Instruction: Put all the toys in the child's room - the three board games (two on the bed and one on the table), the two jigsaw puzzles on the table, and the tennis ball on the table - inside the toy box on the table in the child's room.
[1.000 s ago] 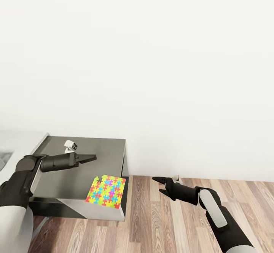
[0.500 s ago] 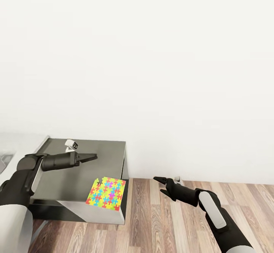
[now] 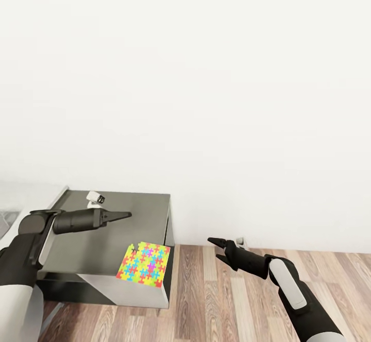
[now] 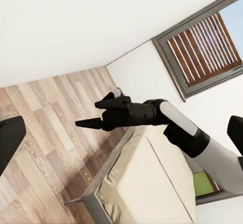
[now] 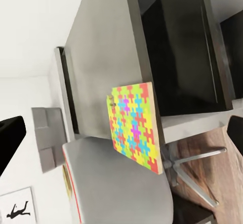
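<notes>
Both my pincers empty, the puzzle tile below my left one.

My left pincer [image 3: 125, 214] is wide open, arm level over the grey table [image 3: 93, 244]; the thin multicolour jigsaw puzzle square [image 3: 143, 263] lies at the edge beneath. My right pincer [image 3: 215, 245] is wide open above wood-plank floor [image 3: 226, 301].

No text, label, brand or number can be read on anything here; the puzzle [image 3: 143, 263] carries only coloured jigsaw shapes, no lettering.

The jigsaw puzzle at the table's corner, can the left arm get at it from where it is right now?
Probably yes. The jigsaw puzzle lies flat and uncovered at the table's near corner, and the left gripper hovers above the tabletop just behind it, with nothing between them.
</notes>
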Robot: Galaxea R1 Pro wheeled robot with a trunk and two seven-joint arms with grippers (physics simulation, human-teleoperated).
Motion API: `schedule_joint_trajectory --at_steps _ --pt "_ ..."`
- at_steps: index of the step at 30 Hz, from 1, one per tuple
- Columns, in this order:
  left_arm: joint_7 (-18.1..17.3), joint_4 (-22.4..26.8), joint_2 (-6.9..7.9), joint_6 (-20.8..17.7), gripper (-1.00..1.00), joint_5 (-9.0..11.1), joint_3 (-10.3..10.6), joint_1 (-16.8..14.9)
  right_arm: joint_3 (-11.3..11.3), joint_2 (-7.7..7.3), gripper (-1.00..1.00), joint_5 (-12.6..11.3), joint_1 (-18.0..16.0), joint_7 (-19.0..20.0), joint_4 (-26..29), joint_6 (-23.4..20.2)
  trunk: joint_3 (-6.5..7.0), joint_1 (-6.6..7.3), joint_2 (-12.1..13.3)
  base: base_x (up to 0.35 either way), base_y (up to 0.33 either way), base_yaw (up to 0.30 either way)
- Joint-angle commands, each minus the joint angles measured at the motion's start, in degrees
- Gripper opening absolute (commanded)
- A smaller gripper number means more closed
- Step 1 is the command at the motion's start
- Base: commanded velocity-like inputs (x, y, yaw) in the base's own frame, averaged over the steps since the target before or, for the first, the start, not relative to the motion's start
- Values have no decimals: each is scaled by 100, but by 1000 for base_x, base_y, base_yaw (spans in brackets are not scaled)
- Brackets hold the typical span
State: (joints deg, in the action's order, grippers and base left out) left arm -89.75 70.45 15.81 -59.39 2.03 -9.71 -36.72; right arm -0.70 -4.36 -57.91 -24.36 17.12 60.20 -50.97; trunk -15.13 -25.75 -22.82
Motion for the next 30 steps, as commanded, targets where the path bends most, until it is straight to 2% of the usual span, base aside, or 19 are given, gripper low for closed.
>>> schedule_joint_trajectory --at_steps 1,9,30 --pt "-25 5 -2 -61 100 -7 2 5 -4 -4 100 30 -4 33 0 -9 -1 -4 -10 0 0 0" --pt "-25 12 -29 -61 100 -29 16 35 -1 -4 100 28 -2 38 1 -9 72 -4 -10 0 0 0" --pt "-25 4 26 -55 100 -18 -13 45 -9 -4 100 30 -1 46 0 -1 266 -4 -10 0 0 0"
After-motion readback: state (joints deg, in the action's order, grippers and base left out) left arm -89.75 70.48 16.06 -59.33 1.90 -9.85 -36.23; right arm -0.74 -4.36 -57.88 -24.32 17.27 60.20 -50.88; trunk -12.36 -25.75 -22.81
